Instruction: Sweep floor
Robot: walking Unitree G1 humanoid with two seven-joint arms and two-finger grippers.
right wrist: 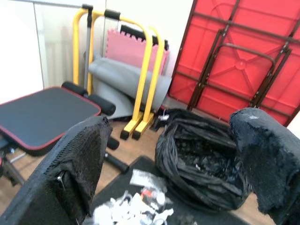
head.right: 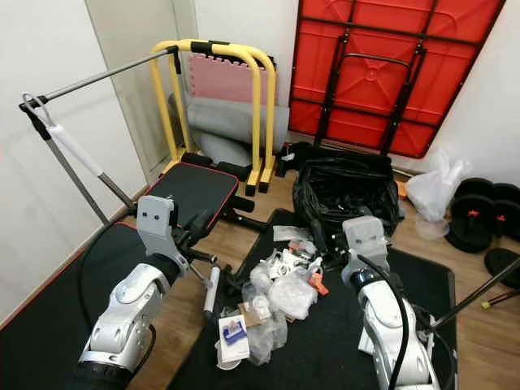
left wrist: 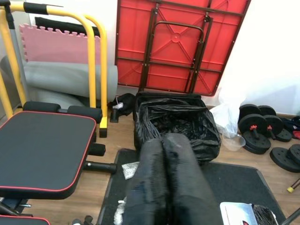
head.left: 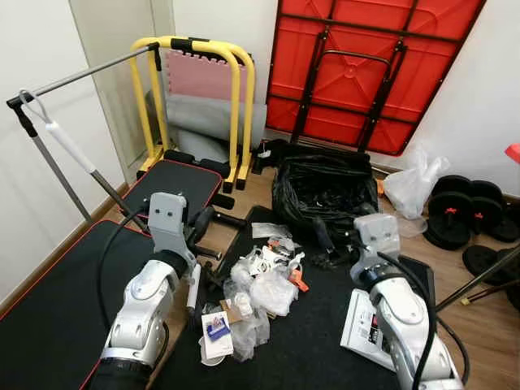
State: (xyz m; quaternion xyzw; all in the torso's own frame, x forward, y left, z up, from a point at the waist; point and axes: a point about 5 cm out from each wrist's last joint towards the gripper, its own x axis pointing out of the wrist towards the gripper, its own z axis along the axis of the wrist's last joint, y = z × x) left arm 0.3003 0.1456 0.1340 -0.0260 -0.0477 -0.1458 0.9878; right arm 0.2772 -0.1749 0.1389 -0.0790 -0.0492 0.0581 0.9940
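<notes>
A pile of litter [head.left: 262, 283], clear plastic wrappers, paper scraps and an orange bit, lies on the black floor mat [head.left: 317, 341] in front of me. Behind it stands an open black trash bag [head.left: 323, 188]. My left gripper [head.left: 203, 221] hangs just left of the pile, its fingers [left wrist: 161, 178] pressed together and holding nothing. My right gripper [right wrist: 171, 122] is open wide, with the bag visible between its fingers. It sits at the pile's right side [head.left: 323, 237], in front of the bag.
A black bench [head.left: 175, 185] and a yellow frame [head.left: 236, 97] stand to the left. A red folded table [head.left: 366, 65] leans on the back wall. Weight plates [head.left: 475, 211] and a white plastic bag [head.left: 414, 183] lie at the right. A packet [head.left: 361, 321] rests by my right arm.
</notes>
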